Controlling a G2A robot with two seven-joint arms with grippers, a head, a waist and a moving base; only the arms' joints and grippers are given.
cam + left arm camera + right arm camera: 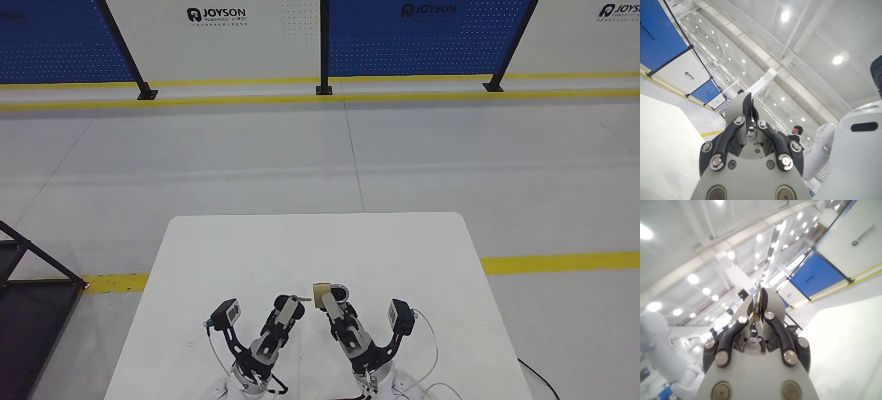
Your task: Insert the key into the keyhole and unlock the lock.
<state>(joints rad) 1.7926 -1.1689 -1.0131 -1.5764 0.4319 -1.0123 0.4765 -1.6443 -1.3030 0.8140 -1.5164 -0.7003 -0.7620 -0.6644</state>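
Observation:
A brass padlock (323, 291) with a silver shackle (757, 287) is held well above the white table (300, 245) near its front edge. My right gripper (758, 301) is shut on the padlock's brass body (756, 312), and the shackle sticks out past the fingertips. My left gripper (296, 300) is just left of the padlock, tip pointing toward it. In the left wrist view the left gripper (751, 103) is shut on a thin sliver, the key (752, 100) seen edge-on. The keyhole is hidden.
The white table stretches away bare beyond both grippers. Grey floor with yellow lines (560, 263) and blue-and-white barrier panels (420, 35) lies past it. A black frame (30, 270) stands off the table's left side.

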